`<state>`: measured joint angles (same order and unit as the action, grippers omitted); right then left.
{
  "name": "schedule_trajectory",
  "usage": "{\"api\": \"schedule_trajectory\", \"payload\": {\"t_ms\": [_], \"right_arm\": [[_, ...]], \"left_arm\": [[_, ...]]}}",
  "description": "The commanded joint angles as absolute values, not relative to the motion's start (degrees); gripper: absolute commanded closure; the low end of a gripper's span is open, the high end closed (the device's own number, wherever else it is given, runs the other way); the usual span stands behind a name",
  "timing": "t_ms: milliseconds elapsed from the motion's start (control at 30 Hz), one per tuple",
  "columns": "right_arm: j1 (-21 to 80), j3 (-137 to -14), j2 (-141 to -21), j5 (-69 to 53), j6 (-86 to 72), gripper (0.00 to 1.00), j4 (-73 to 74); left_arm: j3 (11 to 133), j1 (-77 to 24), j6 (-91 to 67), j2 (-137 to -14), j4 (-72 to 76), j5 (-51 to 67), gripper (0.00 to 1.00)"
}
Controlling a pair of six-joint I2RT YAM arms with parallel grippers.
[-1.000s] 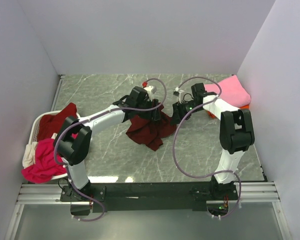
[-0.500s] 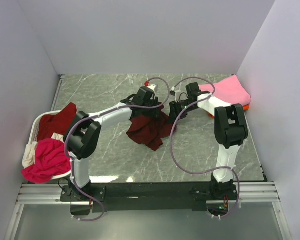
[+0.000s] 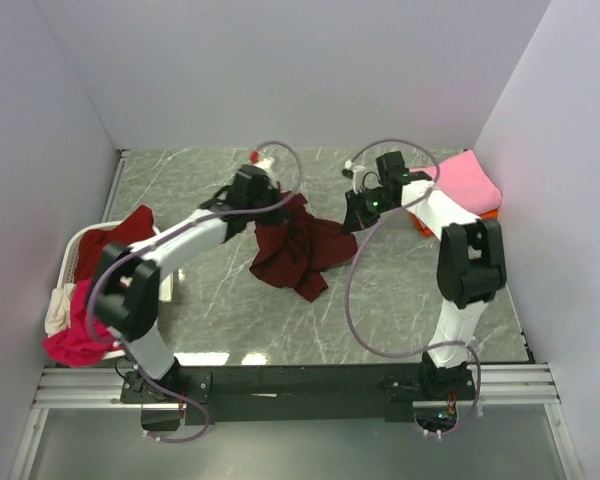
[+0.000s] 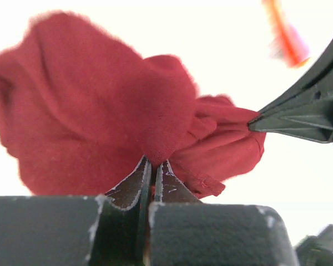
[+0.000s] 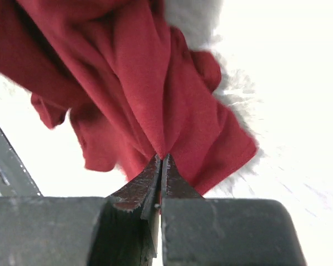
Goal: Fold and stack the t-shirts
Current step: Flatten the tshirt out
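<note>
Six shirts in all; two are dark red, the table shirt (image 3: 290, 255) and the basket shirt (image 3: 115, 240); one pink shirt (image 3: 468, 180); one orange shirt (image 3: 490, 213); one hot-pink shirt (image 3: 80, 338); one cream shirt (image 3: 54, 312); one basket (image 3: 70, 255); one table (image 3: 400, 300); two arms, left arm (image 3: 185, 238) and right arm (image 3: 467, 262); two grippers, left gripper (image 4: 154, 164) and right gripper (image 5: 161, 159).

Robot lab cell, plain white walls (image 3: 280, 70), marble-look tabletop (image 3: 400, 300), aluminium mounting rail (image 3: 80, 385)
</note>
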<state>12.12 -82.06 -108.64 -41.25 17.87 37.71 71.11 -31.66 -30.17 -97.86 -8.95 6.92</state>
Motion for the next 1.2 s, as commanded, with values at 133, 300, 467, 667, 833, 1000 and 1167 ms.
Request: {"api": "schedule_trajectory", "payload": {"t_ms": [133, 300, 467, 667, 833, 1000, 1167], "right_arm": [[11.95, -84.11, -90.90, -37.09, 22.06, 1.00, 40.87], [11.60, -84.37, -82.63, -36.30, 23.64, 1.00, 42.53], [11.34, -88.14, -73.31, -34.19, 24.34, 1.00, 43.77], [11.25, -94.38, -65.40, -37.79, 23.30, 1.00, 46.05], [11.51, -95.37, -60.12, -42.44, 19.09, 1.00, 45.27], [11.51, -89.49, -59.67, -40.62, 13.37, 1.00, 36.60], [9.94, -85.69, -70.38, -27.36, 9.41, 1.00, 25.86]], "left_arm": [[67.24, -27.95, -30.85, -79.99, -4.65, 16.87, 1.00], [65.22, -27.95, -28.22, -67.71, -8.61, 16.79, 1.00], [63.46, -27.95, -27.42, -55.83, -12.30, 17.40, 1.00], [63.63, -27.95, -31.10, -44.83, -11.52, 24.94, 1.00], [61.88, -27.95, -36.64, -39.73, -5.11, 27.86, 1.00], [57.67, -27.95, -42.18, -43.05, 0.08, 21.04, 1.00], [54.40, -27.16, -47.89, -54.90, 8.85, 8.89, 1.00]]}}
